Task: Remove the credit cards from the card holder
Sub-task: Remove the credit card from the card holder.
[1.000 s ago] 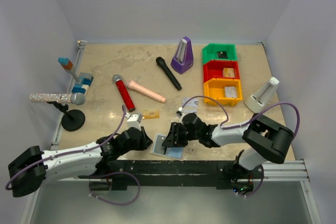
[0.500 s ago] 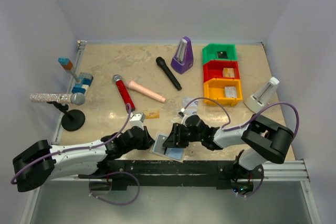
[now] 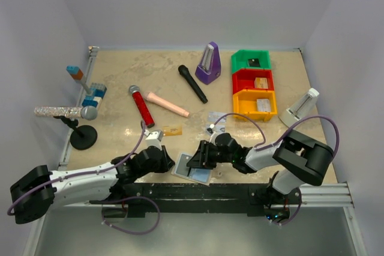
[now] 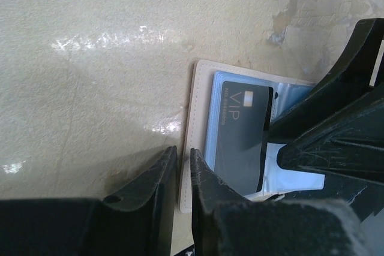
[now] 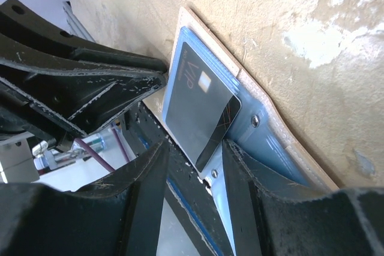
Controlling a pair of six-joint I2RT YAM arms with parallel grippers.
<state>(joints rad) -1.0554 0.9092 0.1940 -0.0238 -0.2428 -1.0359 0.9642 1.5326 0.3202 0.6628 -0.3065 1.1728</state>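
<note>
The card holder [image 3: 182, 164] lies open at the table's near edge, light blue inside with a beige rim [image 4: 191, 118]. A dark "VIP" credit card [image 4: 240, 142] sticks partway out of its pocket. My left gripper [image 4: 183, 175] is shut on the holder's left rim. My right gripper [image 5: 195, 163] hovers over the holder with its fingers apart, and the dark card's [image 5: 201, 112] corner sits between them. Other credit cards lie loose farther back: pale ones [image 3: 216, 116] and an orange-tan one [image 3: 173, 130].
Behind the holder lie a red microphone [image 3: 141, 106], a pink cylinder [image 3: 168, 104] and a black microphone [image 3: 192, 83]. A purple metronome [image 3: 208, 63] and green, red and yellow bins [image 3: 254, 82] stand at the back right. A microphone stand [image 3: 83, 136] is at left.
Both grippers stay on the card holder. The right gripper has shifted slightly towards the near edge; the holder and the dark card have hardly moved.
</note>
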